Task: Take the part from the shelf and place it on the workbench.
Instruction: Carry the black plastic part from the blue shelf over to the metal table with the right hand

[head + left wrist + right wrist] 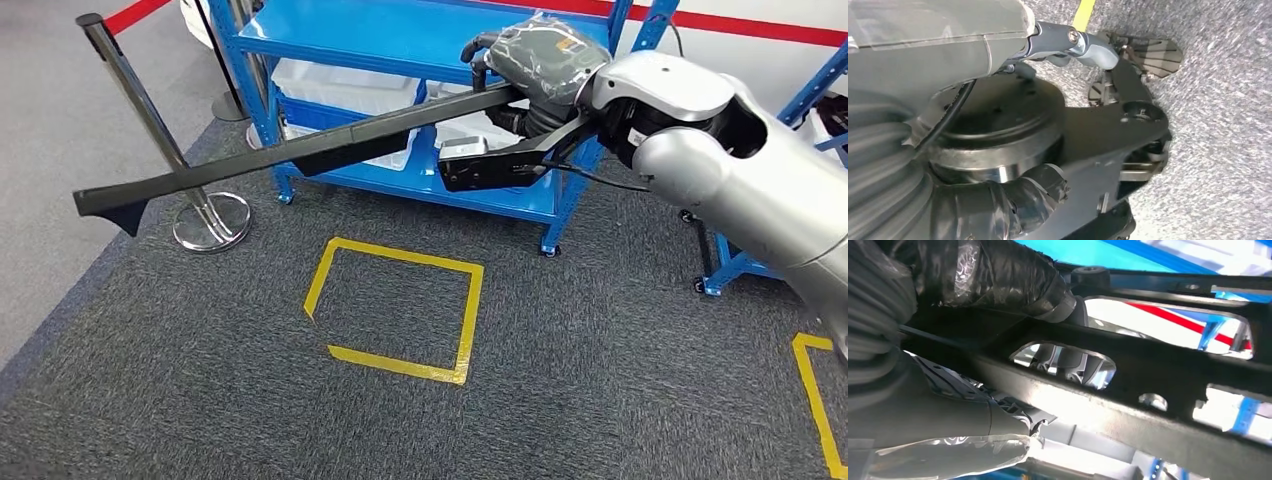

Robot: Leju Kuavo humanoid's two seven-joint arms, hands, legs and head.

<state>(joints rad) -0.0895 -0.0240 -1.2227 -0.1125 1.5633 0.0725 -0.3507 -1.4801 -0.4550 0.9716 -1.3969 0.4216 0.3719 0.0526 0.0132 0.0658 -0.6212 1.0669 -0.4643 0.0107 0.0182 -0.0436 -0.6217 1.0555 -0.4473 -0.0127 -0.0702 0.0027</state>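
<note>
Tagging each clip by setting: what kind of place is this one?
Probably a factory or warehouse test floor: blue metal shelving with white bins, yellow tape squares on grey carpet, and a barrier post with red tape.

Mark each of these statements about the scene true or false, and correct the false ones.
1. The right hand holds the long black part. True.
2. The part lies on the carpet. False: it is held in the air, above the carpet.
3. A yellow tape square marks the carpet. True.
4. The shelf is red. False: it is blue.
5. A metal post stands beside the shelf. True.
</note>
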